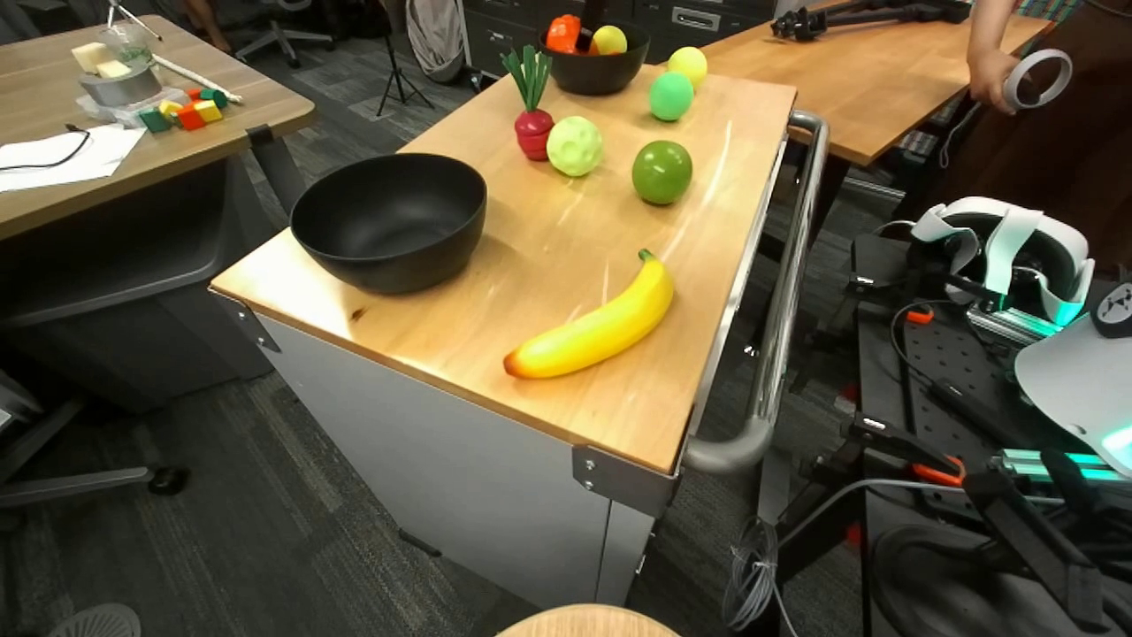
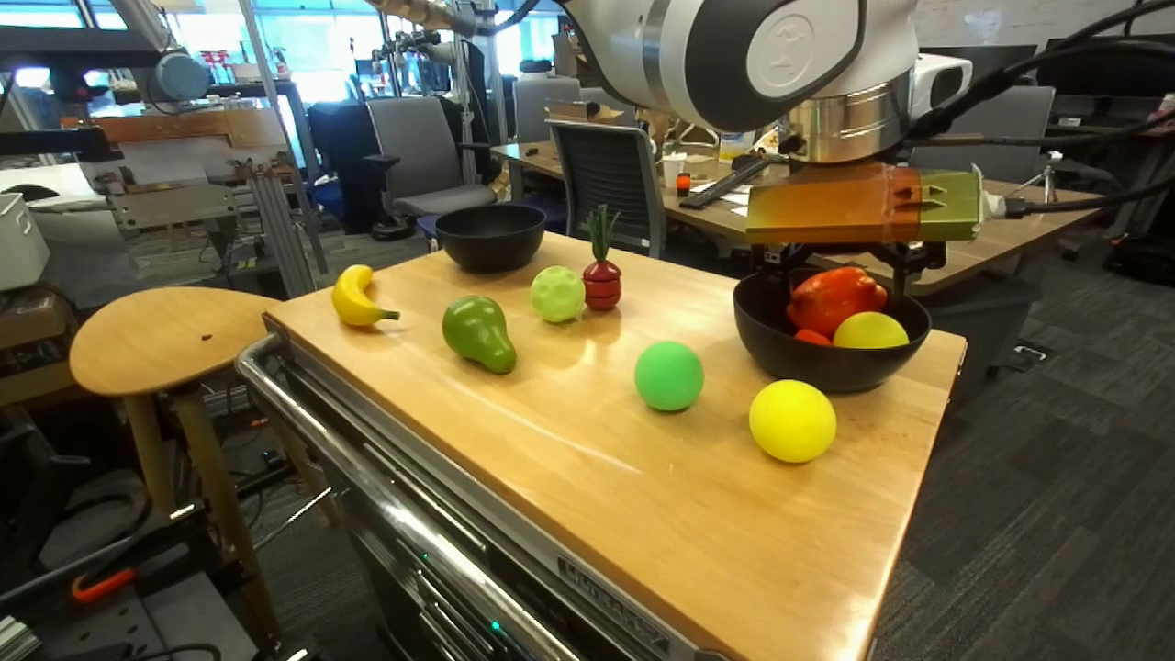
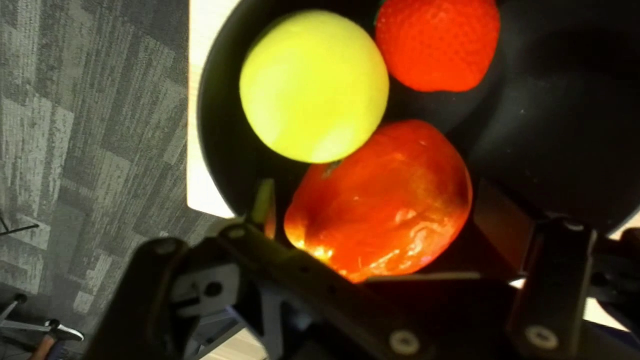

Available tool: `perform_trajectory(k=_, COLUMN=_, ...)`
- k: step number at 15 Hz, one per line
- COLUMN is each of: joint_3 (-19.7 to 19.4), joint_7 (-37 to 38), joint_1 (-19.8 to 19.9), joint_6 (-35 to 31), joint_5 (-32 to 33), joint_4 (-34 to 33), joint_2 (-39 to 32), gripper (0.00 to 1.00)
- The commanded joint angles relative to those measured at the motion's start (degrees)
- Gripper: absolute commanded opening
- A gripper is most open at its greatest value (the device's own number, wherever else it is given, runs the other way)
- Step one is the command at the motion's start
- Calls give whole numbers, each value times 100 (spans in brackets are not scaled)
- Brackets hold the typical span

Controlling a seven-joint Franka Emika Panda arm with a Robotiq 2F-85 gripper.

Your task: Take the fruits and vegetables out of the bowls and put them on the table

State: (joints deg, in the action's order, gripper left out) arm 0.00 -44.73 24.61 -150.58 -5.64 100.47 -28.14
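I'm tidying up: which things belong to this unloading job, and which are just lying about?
Job: gripper, loaded bowl, red pepper, strawberry, pale yellow ball, other bowl, tabletop, banana, pear, radish, probably loose balls.
Lying about: headset, grey roll, blocks, paper.

Dark gray patterned carpet (image 3: pixel 90 125). Bright windows (image 2: pixel 321 78) beyond gray office chairs (image 2: pixel 413 142). Round-topped wooden stool (image 2: pixel 151 340).

In one black bowl (image 2: pixel 797 361), a shiny red pepper (image 3: pixel 385 205) lies by a yellow ball (image 3: pixel 314 87) and a red strawberry (image 3: pixel 437 45). On the worktop (image 2: pixel 716 523) lie a curved banana (image 1: pixel 597 334), a green pear-shaped fruit (image 2: pixel 477 332) on its side, a smooth green ball (image 2: pixel 669 375) and a second yellow ball (image 2: pixel 792 420), and a red root (image 2: pixel 602 285) stands leaves-up just beside a bumpy pale-green ball (image 2: pixel 557 294). The other black bowl (image 2: pixel 491 250) stands upright at the banana's end.
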Motion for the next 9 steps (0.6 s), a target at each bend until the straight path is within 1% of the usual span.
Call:
perform_trajectory(k=1, joint_3=-163, joint_7=74, joint_1=-66, joint_6=-99, joint_5=89, joint_4=7, joint_2=1, gripper=100)
perform_trajectory(k=5, joint_3=-263, joint_7=143, joint_1=-32, joint_6=-25, joint_5=65, joint_4=-14, joint_2=-74, gripper=100)
perform_trajectory(k=9, joint_3=-318, joint_7=307, joint_1=-117, joint_6=-26, joint_5=111, joint_4=67, joint_2=-147, gripper=100)
